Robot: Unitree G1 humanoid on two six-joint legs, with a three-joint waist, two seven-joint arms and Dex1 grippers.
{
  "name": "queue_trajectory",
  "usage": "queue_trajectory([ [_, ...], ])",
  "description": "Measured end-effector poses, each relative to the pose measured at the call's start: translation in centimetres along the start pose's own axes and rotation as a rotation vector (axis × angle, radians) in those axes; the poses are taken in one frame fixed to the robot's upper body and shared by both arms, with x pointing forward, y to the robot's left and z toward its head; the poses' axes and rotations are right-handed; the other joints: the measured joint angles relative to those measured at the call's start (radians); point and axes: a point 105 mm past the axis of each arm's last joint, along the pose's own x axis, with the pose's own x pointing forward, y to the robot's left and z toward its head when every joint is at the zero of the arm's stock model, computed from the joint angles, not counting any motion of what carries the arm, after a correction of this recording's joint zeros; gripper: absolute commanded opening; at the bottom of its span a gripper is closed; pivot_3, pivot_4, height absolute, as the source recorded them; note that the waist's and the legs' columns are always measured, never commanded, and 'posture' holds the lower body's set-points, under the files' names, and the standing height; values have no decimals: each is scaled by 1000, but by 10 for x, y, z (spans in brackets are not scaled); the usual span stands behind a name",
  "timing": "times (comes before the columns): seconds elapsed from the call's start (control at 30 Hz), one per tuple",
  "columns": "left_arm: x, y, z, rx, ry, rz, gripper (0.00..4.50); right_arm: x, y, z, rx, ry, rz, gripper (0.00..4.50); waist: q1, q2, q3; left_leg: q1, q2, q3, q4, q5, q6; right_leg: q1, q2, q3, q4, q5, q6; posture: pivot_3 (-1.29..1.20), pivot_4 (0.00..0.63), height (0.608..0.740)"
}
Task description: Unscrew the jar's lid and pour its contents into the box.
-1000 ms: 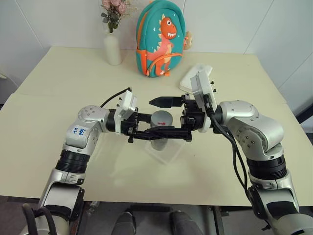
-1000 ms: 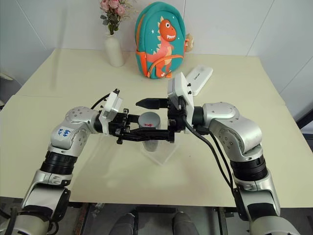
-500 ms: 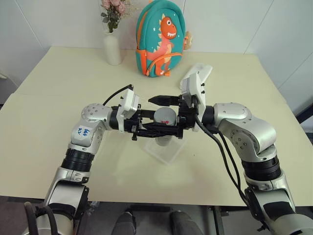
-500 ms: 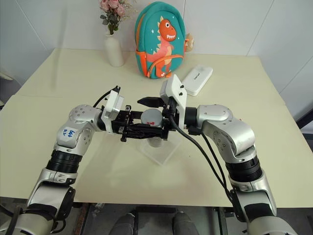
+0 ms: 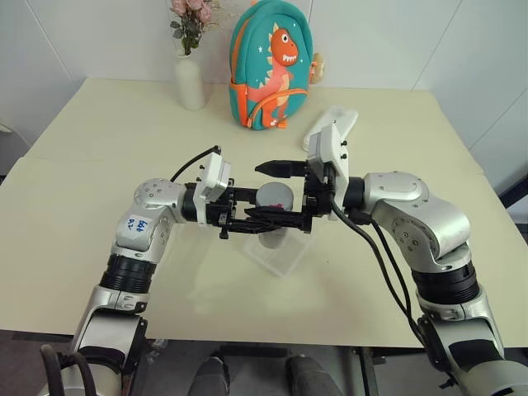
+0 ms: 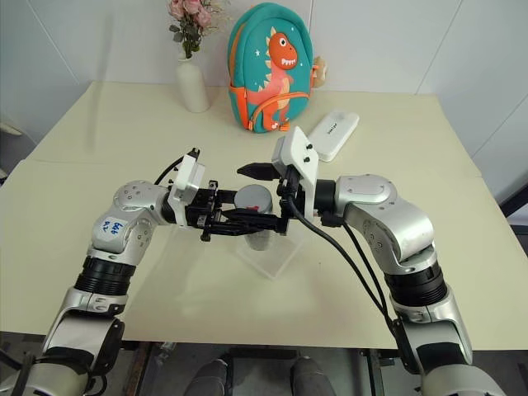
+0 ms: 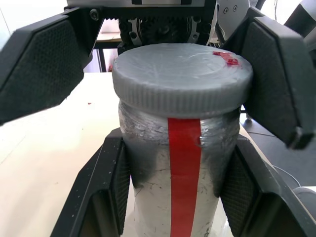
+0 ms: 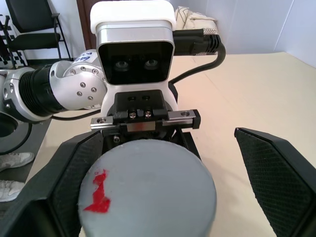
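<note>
The left claw (image 7: 173,192) is clenched on the body of the small silvery-grey jar with a red stripe (image 7: 183,197), holding it upright above the clear shallow plastic box (image 5: 280,254) on the pale desk (image 5: 99,165). The right claw (image 8: 163,197) is released, its fingers (image 8: 276,173) spread on both sides of the round grey lid (image 8: 148,197), which sits on the jar.

I hold the jar (image 7: 182,163) upright above the box (image 5: 279,252), near the table's middle. It is silvery-grey with a red stripe, and its grey, red-marked lid (image 8: 148,192) is still on. The clear, shallow box looks empty, I think.
</note>
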Motion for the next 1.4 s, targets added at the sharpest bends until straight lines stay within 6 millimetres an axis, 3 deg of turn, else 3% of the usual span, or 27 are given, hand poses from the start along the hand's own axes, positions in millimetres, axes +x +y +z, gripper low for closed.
queue_trajectory([
  [0.5, -7, 3, 3, 12, -4, 38, 2070, -24, -3, -7, 15, 64, -38, 4472, 1, 0, 0, 0, 0, 0, 0, 0, 0, 0, 0, 0, 0, 0, 0, 0, 150, 740],
  [0.7, -8, 3, 1, 4, -4, 32, 2070, -36, -1, 0, 24, 58, -63, 4472, 0, 0, 0, 0, 0, 0, 0, 0, 0, 0, 0, 0, 0, 0, 0, 0, 150, 740],
  [1.07, 0, 4, -6, -25, -36, 0, 2070, -9, 10, 9, 54, -39, -9, 4472, 1, 0, 0, 0, 0, 0, 0, 0, 0, 0, 0, 0, 0, 0, 0, 0, 150, 740],
  [1.4, 7, 2, -6, -24, -41, -23, 2070, 8, 3, 2, 55, -43, -34, 4472, 0, 0, 0, 0, 0, 0, 1, 0, 0, 0, 0, 0, 1, 0, 0, 0, 150, 740],
])
